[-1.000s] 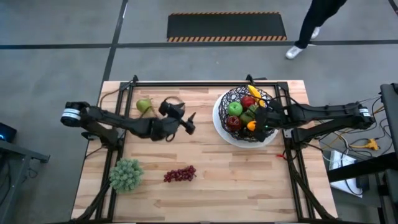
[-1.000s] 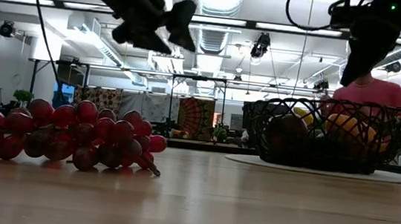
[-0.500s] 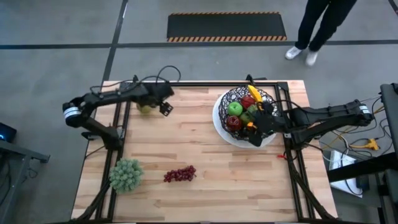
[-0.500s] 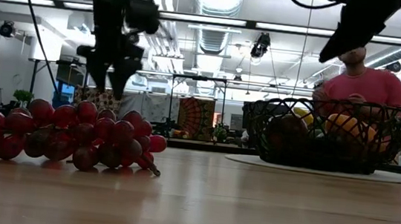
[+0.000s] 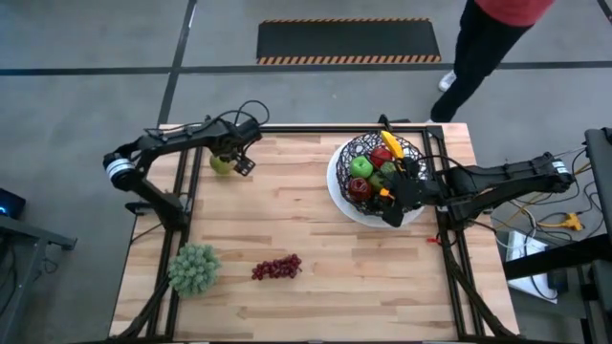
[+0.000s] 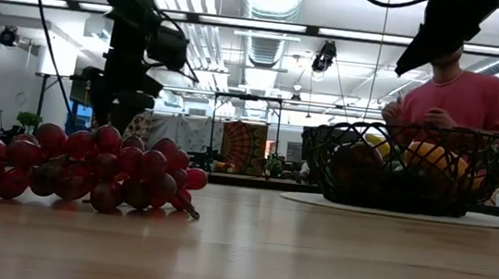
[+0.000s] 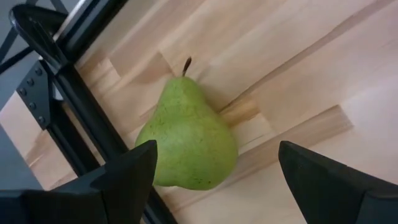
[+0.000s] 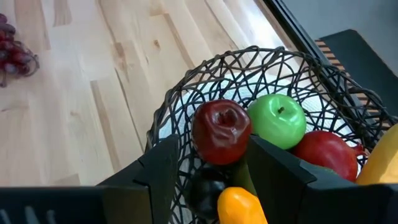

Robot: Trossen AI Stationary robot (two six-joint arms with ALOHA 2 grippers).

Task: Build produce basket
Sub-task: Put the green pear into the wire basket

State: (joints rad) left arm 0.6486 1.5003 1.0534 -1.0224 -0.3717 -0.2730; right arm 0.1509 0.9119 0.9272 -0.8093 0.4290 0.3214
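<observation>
A green pear (image 7: 189,140) lies on its side at the table's far left corner (image 5: 221,163), beside the frame rail. My left gripper (image 5: 236,159) hangs above it, pointing steeply down, open; its fingers stand on either side of the pear without touching it. Purple grapes (image 5: 276,268) lie near the front middle of the table. At the far right, the black wire basket (image 8: 205,81) on its white plate (image 5: 337,196) holds apples, a banana and other produce. My right gripper (image 5: 394,187) is partly closed over the basket's near side, above the fruit.
A frilly pale-green leafy bunch (image 5: 194,268) sits at the front left. Black frame rails (image 7: 74,106) run along the table's edges, close to the pear. A person (image 5: 488,38) walks beyond the far edge. Bare wood lies between the pear and the basket.
My left gripper has swung from the table's middle toward the far left corner and tipped from nearly level to steeply down over the pear, staying open. My right gripper has tipped up a little over the basket. The person has walked along the far side.
</observation>
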